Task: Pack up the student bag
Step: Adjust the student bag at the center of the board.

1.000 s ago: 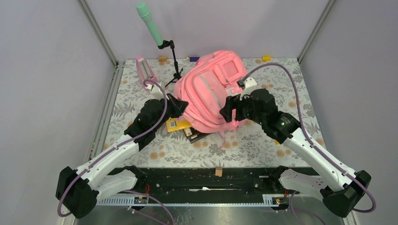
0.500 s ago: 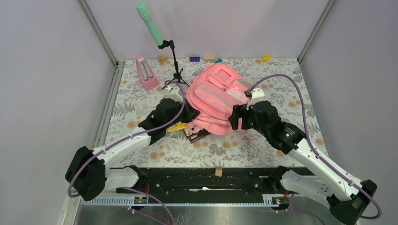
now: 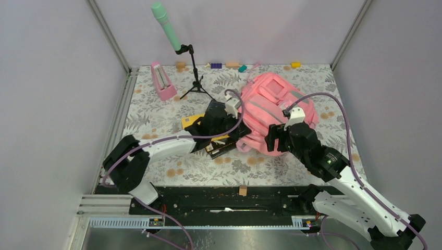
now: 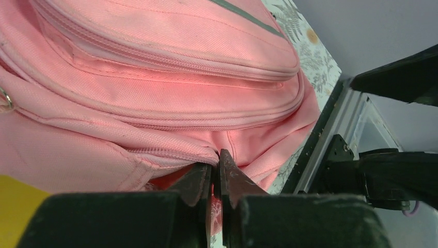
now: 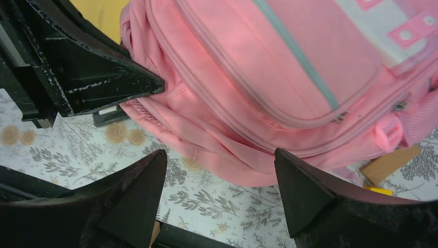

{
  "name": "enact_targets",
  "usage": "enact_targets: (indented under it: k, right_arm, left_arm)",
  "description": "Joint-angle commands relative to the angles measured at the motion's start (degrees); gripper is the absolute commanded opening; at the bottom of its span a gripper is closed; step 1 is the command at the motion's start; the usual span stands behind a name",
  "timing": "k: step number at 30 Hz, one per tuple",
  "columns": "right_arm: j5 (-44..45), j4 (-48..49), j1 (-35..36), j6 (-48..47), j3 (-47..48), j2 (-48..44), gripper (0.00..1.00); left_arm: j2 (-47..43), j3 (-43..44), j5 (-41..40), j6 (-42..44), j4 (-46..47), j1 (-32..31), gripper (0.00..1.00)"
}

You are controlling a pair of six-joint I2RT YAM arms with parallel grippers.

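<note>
The large soft pink fabric student bag (image 3: 276,107) has been dragged from the middle of the flowered surface (image 3: 156,112) to its right part by the left pincer (image 4: 217,164), which is clenched on a fold of its fabric under a zipper seam. The right pincer (image 5: 219,157) is released, with jaws wide at the bag's near edge (holding nothing). The flat yellow book (image 3: 191,121) and the dark book (image 3: 221,149) now lie uncovered, so the packing seems unfinished.

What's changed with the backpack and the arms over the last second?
The left gripper, fingers shut on fabric of the student bag, swung right and dragged the bag right with it. The open right gripper drew back, right and nearer. The metronome and microphone stand stayed put.
</note>
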Motion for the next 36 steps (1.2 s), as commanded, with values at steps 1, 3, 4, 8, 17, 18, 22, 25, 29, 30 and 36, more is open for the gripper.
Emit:
enact_targets:
  k: [1,3,4,8,17,18,22,25,29,30,36]
  right_arm:
    - [2.67,-1.72,0.26,2.28,-2.33,-1.65,0.83]
    - [2.86,-1.82,0.31,2.76,-3.25,-2.25,0.83]
    - [2.84,-1.8,0.3,3.06,-3.57,-2.45,0.83]
    - [1.88,-1.9,0.25,3.86,-4.52,-3.02,0.82]
    - [1.08,-2.01,0.35,4.35,-5.2,-3.07,0.82]
    - [1.01,-2.03,0.27,4.37,-5.21,-3.12,0.82]
    - [-0.08,-1.62,0.33,4.25,-5.92,-3.18,0.82]
    - [-2.13,-1.45,0.38,4.08,-5.96,-0.83,0.81]
    - [-2.62,-0.61,1.59,4.39,-5.69,3.66,0.78]
    - [-2.42,-0.33,1.94,4.38,-5.68,4.31,0.78]
    - [-0.47,0.93,3.12,4.88,-5.87,11.25,0.78]
  left_arm:
    - [4.61,7.19,8.94,4.95,10.52,-3.5,0.0]
    - [6.84,8.65,10.0,5.56,11.35,-4.5,0.0]
    - [7.82,9.21,10.37,5.73,11.71,-4.78,0.0]
    - [9.58,9.93,10.37,5.96,12.32,-5.24,0.0]
    - [-2.73,6.63,-3.03,10.58,-0.83,-5.04,0.81]
    - [-4.72,5.59,-4.51,11.11,-2.45,-4.74,0.83]
    - [-13.01,0.09,-9.31,10.25,-9.35,-2.69,0.88]
    - [-20.05,-2.72,-9.47,9.32,-15.11,0.51,0.91]
    - [-28.89,-1.47,-4.62,10.17,-23.05,8.49,0.96]
    - [-30.37,-0.4,-2.83,11.27,-24.83,10.42,0.97]
    - [-34.03,2.74,-4.51,17.12,-31.93,18.8,0.99]
